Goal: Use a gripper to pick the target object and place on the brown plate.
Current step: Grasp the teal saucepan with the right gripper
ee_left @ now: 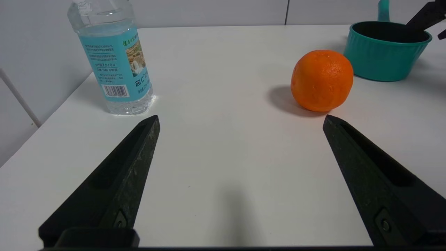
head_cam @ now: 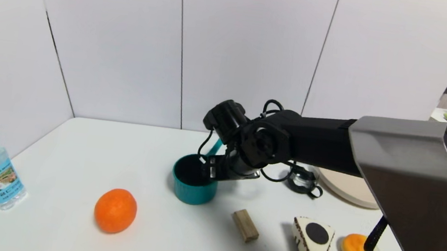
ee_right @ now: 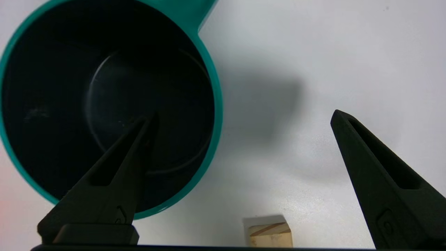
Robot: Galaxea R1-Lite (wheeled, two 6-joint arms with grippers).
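Black fingers (ee_right: pixel 111 181) of the right pincer (ee_right: pixel 240 118) stand spread wide, one dipping inside the saucepan (head_cam: pixel 194 181), the other outside its wall, gripping nothing. Only the right wrist view shows this straddle; the head view shows the saucepan mid-bench with the plate (head_cam: pixel 345 185) well off to its right, half hidden by the arm. Left pincer (ee_left: pixel 240 120) hangs released low over the bench (head_cam: pixel 77 155), facing an orange (ee_left: pixel 322 81) and bottle (ee_left: pixel 113 59). White wall panels close the bench's back and left.
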